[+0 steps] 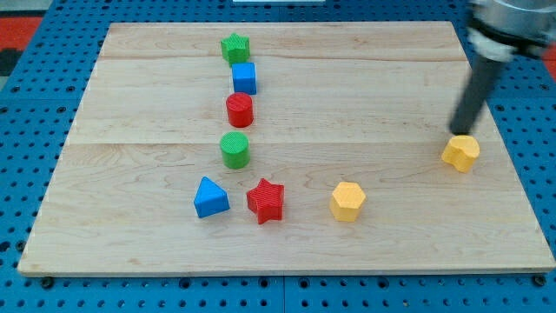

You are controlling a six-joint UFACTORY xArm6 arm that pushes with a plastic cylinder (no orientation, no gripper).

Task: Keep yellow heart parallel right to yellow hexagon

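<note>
Tip [457, 132] of the dark rod resting just at the upper-left edge of the yellow heart [461, 153], touching it or nearly so; not possible to tell which. No jaws on this rod, so nothing held and nothing to open or close, only a bare end for pushing. Yellow heart lying near the view's right edge of the wooden board [382, 78], well apart from the yellow hexagon [347, 201], which sits lower and toward the middle. Heart already on the right side of the hexagon but higher in the view, so probably not yet level with it. Tip placed on the upper side of the heart most likely for this reason: a push from there sends the heart down toward the view's bottom, into the row of the hexagon. Other blocks standing aside on the view's left in a loose column: green star [234, 48], blue cube [245, 78], red cylinder [240, 109], green cylinder [234, 149], then blue triangle [210, 197] and red star [266, 200]. No brand, label or readable writing anywhere.
</note>
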